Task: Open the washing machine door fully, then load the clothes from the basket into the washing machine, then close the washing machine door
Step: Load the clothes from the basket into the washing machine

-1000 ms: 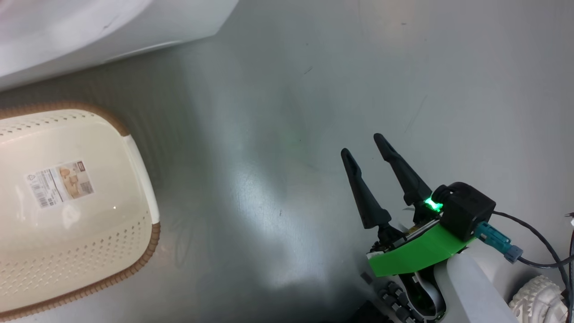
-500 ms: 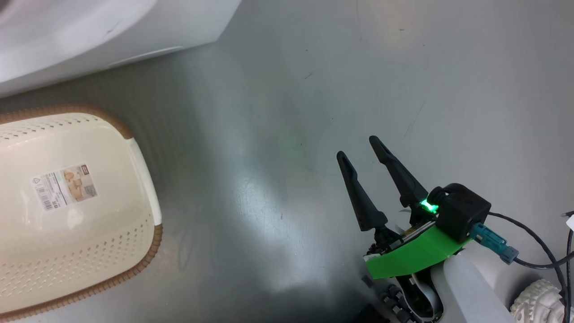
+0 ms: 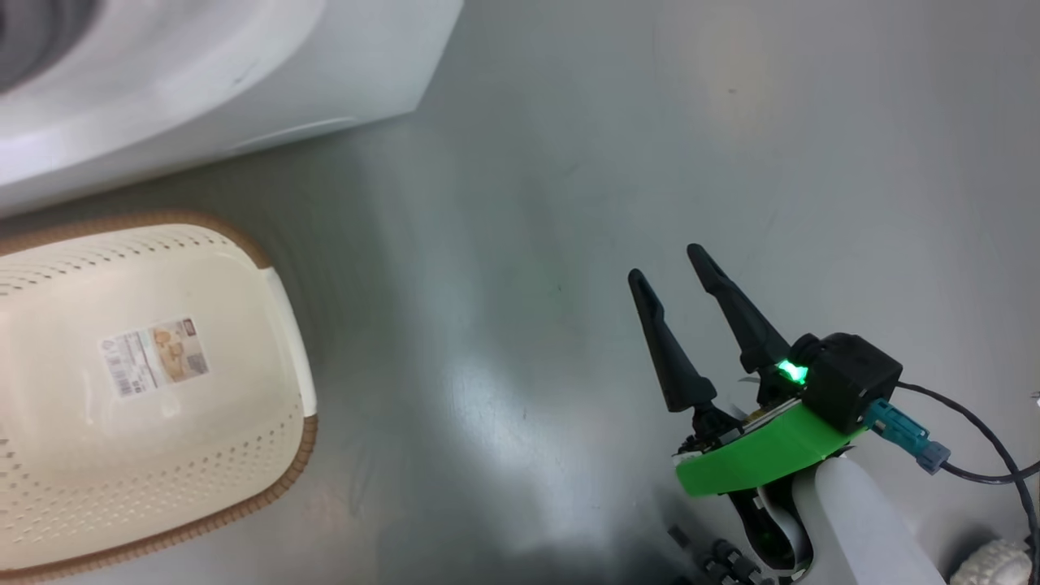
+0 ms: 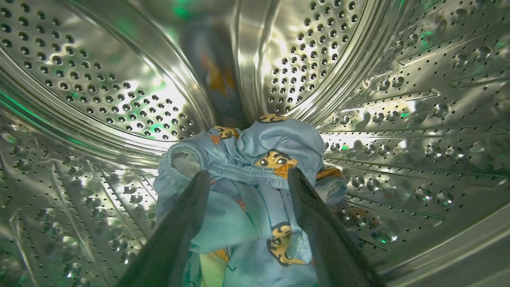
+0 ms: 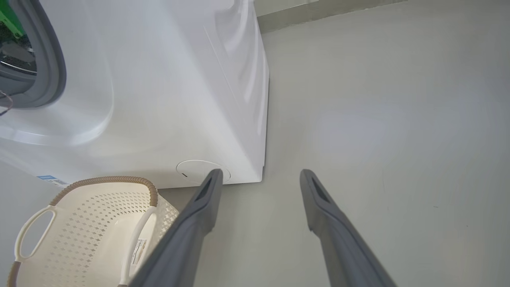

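In the left wrist view my left gripper [image 4: 249, 172] is deep inside the washing machine's steel drum [image 4: 119, 99]. Its fingers stand open on either side of the clothes [image 4: 279, 139], a light blue bundle with orange bears lying on the drum wall. The white washing machine [image 3: 244, 73] fills the head view's upper left. The cream basket [image 3: 122, 504] sits on the floor before it, with nothing inside [image 5: 99, 223]. My right gripper [image 3: 665, 264] hovers open over bare floor to the right, empty [image 5: 261, 172]. The washing machine door is out of view.
Smooth grey floor [image 3: 569, 162] spreads right of the machine and the basket. In the right wrist view the machine's front [image 5: 159, 99] shows its grey gasket [image 5: 55, 59] at the upper left and a round cap [image 5: 191, 171] low down. A black cable [image 3: 975, 439] trails from my right wrist.
The head camera has shifted, so the basket and the machine sit a little further right and lower in the picture. My right gripper stays open in about the same place.
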{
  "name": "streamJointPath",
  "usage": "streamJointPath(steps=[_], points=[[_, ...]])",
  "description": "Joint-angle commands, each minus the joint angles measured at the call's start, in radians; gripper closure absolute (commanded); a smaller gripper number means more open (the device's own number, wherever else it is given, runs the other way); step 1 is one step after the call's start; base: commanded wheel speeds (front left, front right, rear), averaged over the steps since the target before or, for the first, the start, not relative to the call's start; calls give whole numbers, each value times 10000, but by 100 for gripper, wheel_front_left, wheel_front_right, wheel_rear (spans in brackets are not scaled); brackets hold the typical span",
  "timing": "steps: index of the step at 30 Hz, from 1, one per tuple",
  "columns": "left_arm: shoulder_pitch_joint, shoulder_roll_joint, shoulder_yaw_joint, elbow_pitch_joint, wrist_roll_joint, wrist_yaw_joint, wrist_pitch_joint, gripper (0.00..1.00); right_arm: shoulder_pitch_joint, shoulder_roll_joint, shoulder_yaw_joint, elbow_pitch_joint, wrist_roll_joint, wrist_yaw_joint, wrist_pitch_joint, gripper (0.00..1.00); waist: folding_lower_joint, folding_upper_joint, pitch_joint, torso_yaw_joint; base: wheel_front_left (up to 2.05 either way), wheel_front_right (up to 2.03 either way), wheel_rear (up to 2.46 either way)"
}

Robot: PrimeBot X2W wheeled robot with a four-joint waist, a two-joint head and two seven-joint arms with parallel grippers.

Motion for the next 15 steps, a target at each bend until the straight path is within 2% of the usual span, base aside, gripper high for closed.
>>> streamJointPath(steps=[1, 15], points=[[227, 392, 191, -127, -79, 34, -121, 0, 159, 40, 106, -136, 15, 87, -48, 0, 0, 0, -260, 169, 0, 0, 0], [1717, -242, 218, -354, -326, 213, -748, 0, 266, 40, -189, 310, -144, 87, -48, 0, 0, 0, -1420, 685, 0, 0, 0]])
